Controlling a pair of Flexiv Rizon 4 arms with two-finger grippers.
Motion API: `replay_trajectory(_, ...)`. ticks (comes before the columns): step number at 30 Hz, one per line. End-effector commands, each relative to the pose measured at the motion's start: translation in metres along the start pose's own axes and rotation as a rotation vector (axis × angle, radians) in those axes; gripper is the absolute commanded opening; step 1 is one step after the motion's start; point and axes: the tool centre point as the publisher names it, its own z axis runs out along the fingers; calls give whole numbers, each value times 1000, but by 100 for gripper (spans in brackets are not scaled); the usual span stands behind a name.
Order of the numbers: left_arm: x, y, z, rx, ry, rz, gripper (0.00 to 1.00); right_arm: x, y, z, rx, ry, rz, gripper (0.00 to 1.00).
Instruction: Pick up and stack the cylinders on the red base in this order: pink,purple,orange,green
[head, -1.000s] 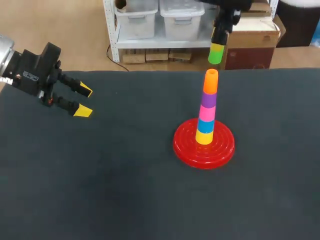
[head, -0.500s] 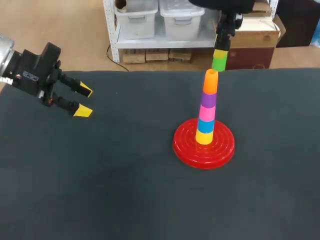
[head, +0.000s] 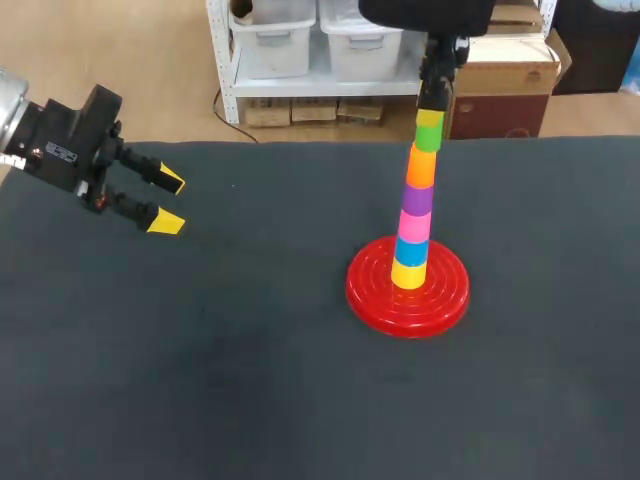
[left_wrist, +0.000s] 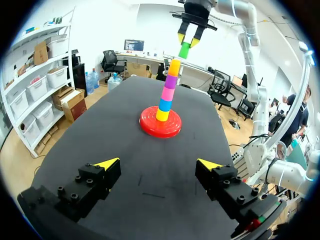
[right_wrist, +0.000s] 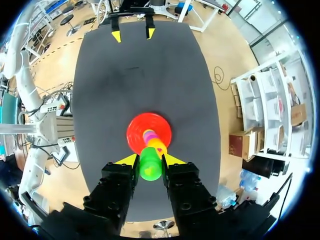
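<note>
Your right gripper, clamped on green, has dropped within 1 s from above-right to just above orange, upper right of centre in the head view, so probably only lining up, lowering and release remain; left gripper waits far left, fingers apart.

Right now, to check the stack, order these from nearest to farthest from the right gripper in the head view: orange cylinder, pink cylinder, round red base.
1. The orange cylinder, directly below the green cylinder held in the right gripper.
2. The pink cylinder, mid-stack.
3. The round red base, at the very bottom.
</note>
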Motion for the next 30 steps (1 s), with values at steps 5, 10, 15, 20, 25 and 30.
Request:
replay_trajectory(5, 2, 0, 0, 0, -3, 3, 100, 0, -10, 7, -11, 13, 17, 0)
replay_trajectory(10, 2, 0, 0, 0, -3, 3, 100, -2, -12, 12, -21, 8, 18, 0)
replay_trajectory(15, 2, 0, 0, 0, -3, 3, 100, -3, -12, 16, -27, 5, 18, 0)
replay_trajectory(20, 2, 0, 0, 0, -3, 3, 100, 1, -9, 21, -35, 6, 23, 0)
replay_trajectory(25, 2, 0, 0, 0, -3, 3, 100, 5, -7, 24, -38, -1, 37, 0)
replay_trajectory(30, 2, 0, 0, 0, -3, 3, 100, 7, -6, 31, -49, -11, 48, 0)
